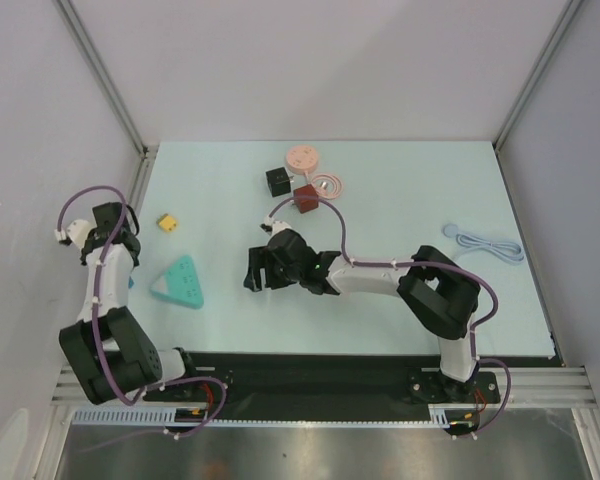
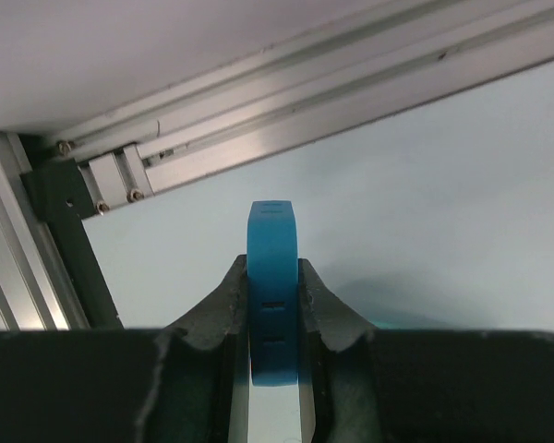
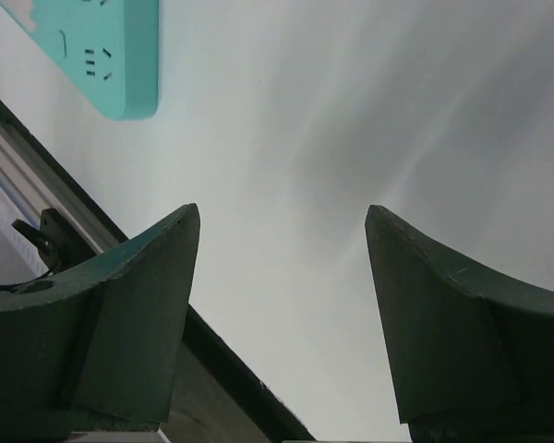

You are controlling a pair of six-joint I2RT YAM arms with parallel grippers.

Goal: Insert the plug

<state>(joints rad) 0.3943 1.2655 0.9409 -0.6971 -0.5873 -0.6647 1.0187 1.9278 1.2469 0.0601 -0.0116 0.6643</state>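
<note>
A teal triangular power strip (image 1: 180, 280) lies flat at the left of the table; one corner of it, with socket holes, shows in the right wrist view (image 3: 102, 55). My left gripper (image 2: 273, 272) is shut on a flat blue piece (image 2: 273, 240) with two small slots in its edge, held upright near the table's left rail. From above, only a sliver of that blue piece (image 1: 131, 283) shows beside the left gripper (image 1: 126, 272). My right gripper (image 1: 261, 270) hangs open and empty over bare table right of the strip (image 3: 282, 221). A black cube-shaped plug (image 1: 277, 181) sits further back.
A dark red cube (image 1: 306, 197), a pink round case (image 1: 302, 156) and a pink ring (image 1: 329, 185) cluster at the back centre. A small yellow piece (image 1: 166, 222) lies back left, and a coiled pale blue cable (image 1: 485, 242) at the right. An aluminium rail (image 2: 286, 101) borders the left edge.
</note>
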